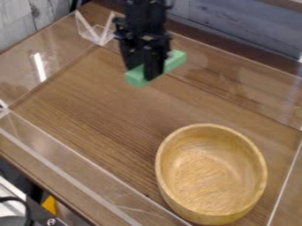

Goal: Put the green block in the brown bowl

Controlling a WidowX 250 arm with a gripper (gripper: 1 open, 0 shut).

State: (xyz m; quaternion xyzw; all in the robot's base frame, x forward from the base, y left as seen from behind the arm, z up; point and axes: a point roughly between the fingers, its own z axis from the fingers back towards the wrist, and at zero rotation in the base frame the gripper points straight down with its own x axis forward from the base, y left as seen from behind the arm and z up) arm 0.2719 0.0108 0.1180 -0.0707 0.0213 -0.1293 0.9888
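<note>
My black gripper [147,72] hangs pointing down over the middle of the wooden table, shut on the green block [160,69]. The block is a small flat bright green piece, held clear above the tabletop, sticking out on both sides of the fingers. The brown bowl [213,172] is a large round light wooden bowl with a thick rim, standing empty at the lower right. The gripper and block are up and to the left of the bowl, well apart from it.
Clear plastic walls [35,53] ring the wooden table [83,124] on the left, front and right. A small clear plastic stand [97,29] is at the back left, behind the arm.
</note>
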